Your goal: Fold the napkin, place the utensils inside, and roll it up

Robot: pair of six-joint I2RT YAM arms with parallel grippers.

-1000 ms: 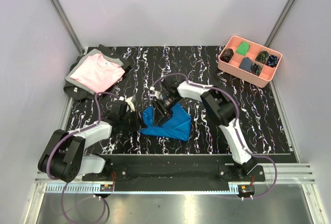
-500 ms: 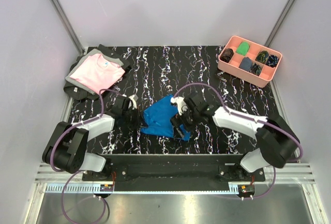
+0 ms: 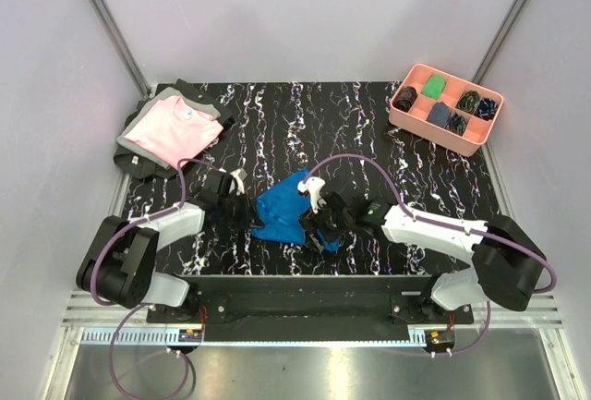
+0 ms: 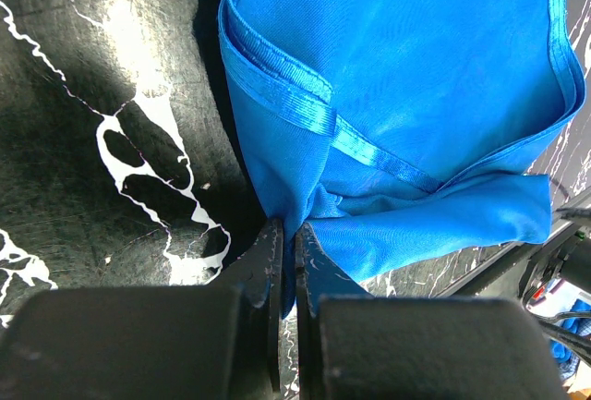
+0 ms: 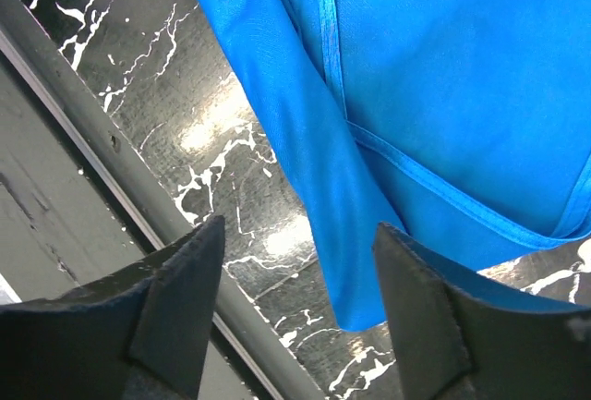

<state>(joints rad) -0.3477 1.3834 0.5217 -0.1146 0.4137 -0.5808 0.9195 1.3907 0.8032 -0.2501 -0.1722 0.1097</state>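
Observation:
The royal-blue satin napkin [image 3: 284,208] lies bunched and partly folded on the black marbled table, between my two arms. My left gripper [image 3: 242,212] is shut on the napkin's left edge [image 4: 305,132], a fold of cloth pinched between its fingers. My right gripper [image 3: 319,226] is open above the napkin's near right corner [image 5: 443,114], with the cloth's tip between its spread fingers, not touched. No utensils show in any view.
A pink folded shirt with grey trim [image 3: 174,128] lies at the back left. A salmon tray [image 3: 445,108] with small cloth bundles stands at the back right. The table's metal front rail [image 5: 120,178] runs just below the right gripper.
The right arm swung from reaching over the napkin's middle to a slightly higher pose above its right near corner. The napkin's right part kept about the same shape. The left gripper kept its hold.

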